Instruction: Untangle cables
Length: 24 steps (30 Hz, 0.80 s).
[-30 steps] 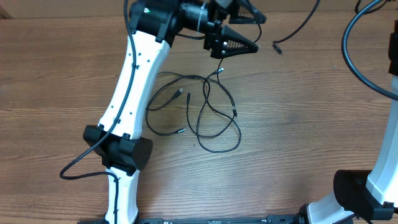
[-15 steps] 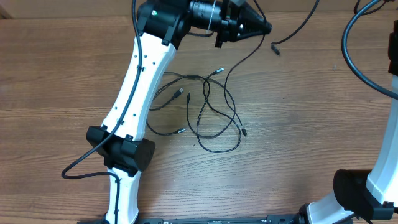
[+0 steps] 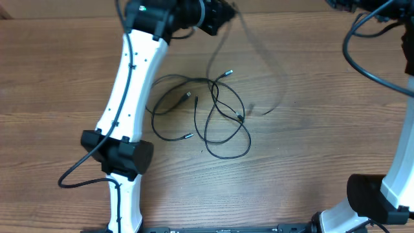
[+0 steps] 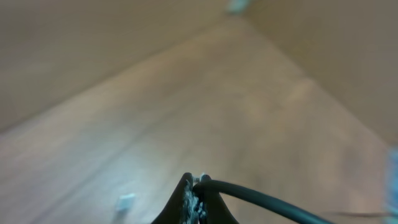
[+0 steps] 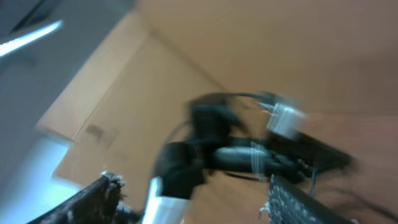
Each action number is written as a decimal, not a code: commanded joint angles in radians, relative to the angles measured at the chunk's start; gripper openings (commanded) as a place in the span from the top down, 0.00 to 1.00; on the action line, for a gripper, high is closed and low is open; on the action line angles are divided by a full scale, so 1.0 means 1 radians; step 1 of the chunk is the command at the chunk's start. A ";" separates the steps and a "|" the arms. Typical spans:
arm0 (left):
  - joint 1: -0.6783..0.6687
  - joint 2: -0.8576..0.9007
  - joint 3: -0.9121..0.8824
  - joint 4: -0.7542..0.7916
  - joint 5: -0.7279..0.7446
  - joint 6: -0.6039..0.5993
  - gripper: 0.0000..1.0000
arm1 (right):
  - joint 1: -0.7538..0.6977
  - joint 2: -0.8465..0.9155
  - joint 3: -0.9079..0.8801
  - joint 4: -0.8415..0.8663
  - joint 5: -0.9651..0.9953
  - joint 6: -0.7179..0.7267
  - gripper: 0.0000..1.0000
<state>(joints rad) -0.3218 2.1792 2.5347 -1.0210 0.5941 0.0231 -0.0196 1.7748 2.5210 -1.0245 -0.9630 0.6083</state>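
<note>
Several thin black cables (image 3: 213,120) lie in loose crossing loops on the wooden table, one silver-tipped plug (image 3: 228,73) pointing up-right. My left gripper (image 3: 223,11) is raised at the far edge, shut on one black cable (image 4: 267,200) pinched at its fingertips (image 4: 198,183). That cable (image 3: 281,77) swings blurred in an arc down toward the right of the tangle. My right gripper (image 5: 193,198) is open with nothing between its fingers (image 5: 99,194); it is high at the back right and faces the left arm.
The left arm's white link (image 3: 129,84) runs diagonally beside the tangle, its base (image 3: 119,155) at the front left. The right arm's base (image 3: 375,197) stands front right, with its thick black wire (image 3: 362,61) looping above the table's right side.
My left gripper shut on a cable and pulled it down and left toward the back edge. My right gripper opened, and the cable end at the back right dropped.
</note>
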 commanded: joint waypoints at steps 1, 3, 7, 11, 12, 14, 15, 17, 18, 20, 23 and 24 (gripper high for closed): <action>0.079 -0.144 0.010 0.046 -0.156 -0.056 0.96 | -0.007 0.029 0.005 -0.130 0.244 -0.172 0.15; 0.123 -0.197 0.010 0.081 -0.149 -0.105 0.96 | -0.007 0.041 0.005 -0.187 0.306 -0.172 0.14; 0.240 -0.301 0.010 0.152 -0.071 -0.183 0.96 | -0.007 0.065 0.005 -0.246 0.361 -0.172 0.12; 0.378 -0.373 0.010 0.218 0.037 -0.262 0.96 | -0.007 0.086 0.005 -0.269 0.371 -0.172 0.12; 0.415 -0.385 0.010 0.224 0.036 -0.286 0.96 | -0.007 0.092 0.005 -0.272 0.371 -0.172 0.12; 0.484 -0.396 0.010 0.215 0.024 -0.297 0.96 | -0.007 0.100 0.005 -0.279 0.371 -0.172 0.12; 0.511 -0.396 0.010 0.206 0.023 -0.297 0.95 | -0.007 0.100 0.005 -0.281 0.371 -0.172 0.12; 0.574 -0.392 0.009 0.150 -0.018 -0.297 0.96 | -0.007 0.102 0.005 -0.292 0.372 -0.172 0.12; 0.603 -0.387 0.009 0.097 -0.090 -0.297 0.96 | -0.007 0.102 0.005 -0.296 0.371 -0.172 0.12; 0.636 -0.377 0.009 0.011 -0.236 -0.303 0.96 | -0.007 0.102 0.005 -0.306 0.372 -0.172 0.11; 0.680 -0.344 0.005 -0.146 -0.579 -0.420 0.96 | -0.006 0.102 0.005 -0.332 0.372 -0.207 0.11; 0.689 -0.333 0.005 -0.177 -0.653 -0.454 0.96 | -0.006 0.102 0.005 -0.339 0.372 -0.220 0.11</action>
<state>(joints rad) 0.3367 1.8099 2.5454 -1.1439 0.2924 -0.3035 -0.0208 1.8767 2.5202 -1.3552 -0.5991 0.4328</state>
